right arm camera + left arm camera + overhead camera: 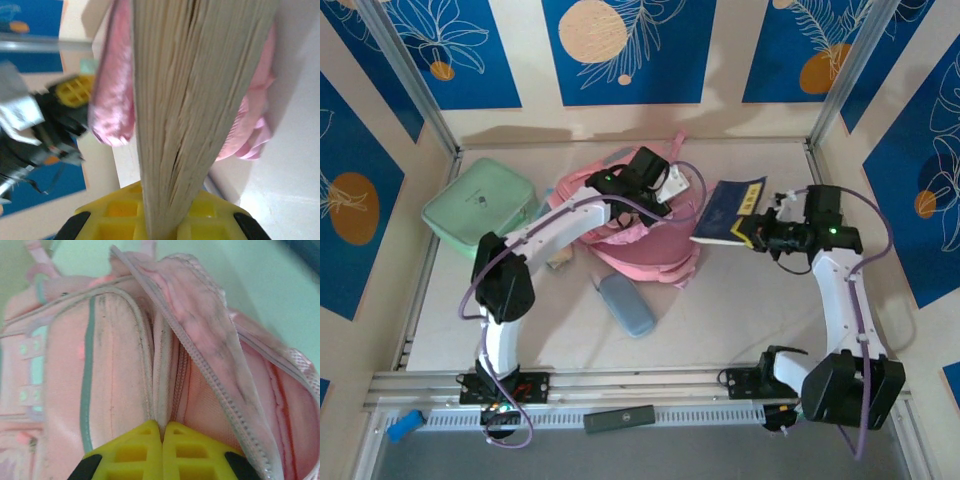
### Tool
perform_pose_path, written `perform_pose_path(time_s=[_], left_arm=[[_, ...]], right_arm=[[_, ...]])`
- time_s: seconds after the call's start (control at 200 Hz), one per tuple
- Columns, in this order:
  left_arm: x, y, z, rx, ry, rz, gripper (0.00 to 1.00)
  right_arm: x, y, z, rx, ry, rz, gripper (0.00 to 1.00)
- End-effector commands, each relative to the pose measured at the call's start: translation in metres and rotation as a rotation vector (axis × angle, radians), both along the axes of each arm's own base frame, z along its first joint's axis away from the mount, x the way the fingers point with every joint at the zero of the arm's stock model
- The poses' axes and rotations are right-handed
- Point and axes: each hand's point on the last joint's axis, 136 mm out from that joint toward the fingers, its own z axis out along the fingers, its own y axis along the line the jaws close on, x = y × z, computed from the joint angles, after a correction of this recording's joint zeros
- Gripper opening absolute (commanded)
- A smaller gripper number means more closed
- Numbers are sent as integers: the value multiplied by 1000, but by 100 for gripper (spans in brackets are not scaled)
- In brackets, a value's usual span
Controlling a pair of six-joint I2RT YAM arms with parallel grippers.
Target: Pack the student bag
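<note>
The student bag (642,250), a soft pink backpack, lies in the middle of the table with its main zip open. My left gripper (662,186) sits at the bag's top. In the left wrist view its yellow fingers (145,445) are shut, pinching the bag's (115,365) fabric edge beside the zip, with the open compartment (220,410) to the right. My right gripper (757,232) is shut on a blue book (728,210), held just right of the bag. The right wrist view shows the book's page edges (195,75) rising from the gripper (167,194), with the pink bag (112,90) behind.
A mint green case (480,206) lies at the back left against the frame. A grey-blue pouch (627,304) rests in front of the bag, and a small beige item (560,263) sits by the left arm. Metal frame posts border both sides.
</note>
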Motion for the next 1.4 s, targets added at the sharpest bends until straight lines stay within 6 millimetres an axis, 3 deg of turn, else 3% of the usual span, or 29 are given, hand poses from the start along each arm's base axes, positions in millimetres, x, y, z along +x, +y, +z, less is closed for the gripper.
perform_pose_path(time_s=[0.0, 0.2, 0.305, 0.5, 0.695, 0.83, 0.92, 1.025, 1.16, 1.265, 1.396], left_arm=[[17, 7, 52, -92, -90, 75, 0], [37, 15, 84, -118, -173, 178, 0], [33, 11, 93, -156, -184, 157, 0], [32, 16, 100, -175, -204, 178, 0], [36, 22, 109, -196, -227, 230, 0], [40, 26, 110, -203, -236, 268, 0], [41, 26, 110, -199, -237, 273, 0], [39, 26, 111, -202, -232, 264, 0], [38, 26, 111, -211, -233, 260, 0], [38, 26, 109, -205, -226, 260, 0], [37, 26, 109, -220, -229, 260, 0]], right_arm=[[-15, 29, -16, 30, 83, 75, 0], [-30, 49, -40, 29, 150, 104, 0], [-25, 77, -44, 61, 121, 191, 0], [35, 122, -45, 91, -3, 347, 0], [94, 149, -84, 72, 34, 438, 0], [118, 152, -114, 45, 95, 471, 18], [126, 134, -131, -24, 141, 426, 33], [118, 115, -132, -77, 152, 363, 52], [97, 94, -133, -192, 171, 310, 59], [73, 99, -126, -233, 157, 299, 56], [54, 130, -131, -215, 162, 318, 35]])
